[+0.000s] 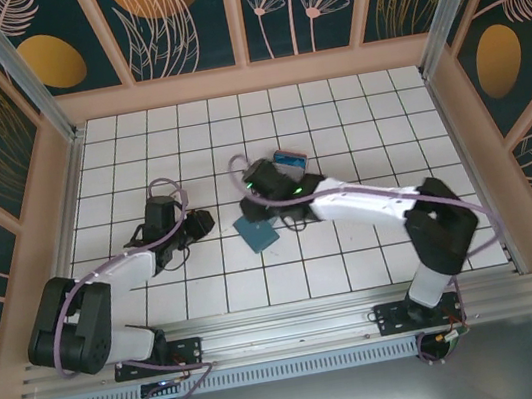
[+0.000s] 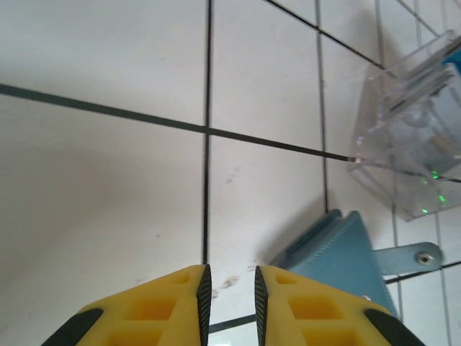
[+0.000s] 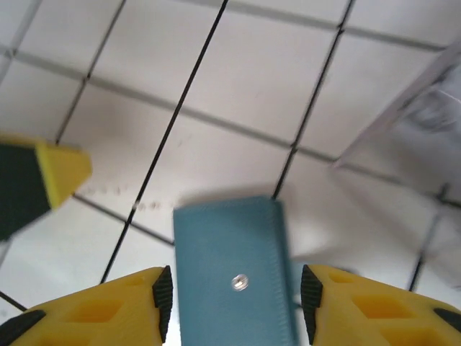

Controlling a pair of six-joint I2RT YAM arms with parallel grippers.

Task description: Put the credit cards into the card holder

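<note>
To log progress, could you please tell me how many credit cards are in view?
1 for certain: a blue credit card in the clear tray, just beyond the card holder. More may be hidden in the tray.

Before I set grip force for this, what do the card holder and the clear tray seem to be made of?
The card holder: matte teal leather or faux leather, judging by stitched edges and a metal snap. The clear tray: hard glossy plastic, probably acrylic; see-through with bright edges.
</note>
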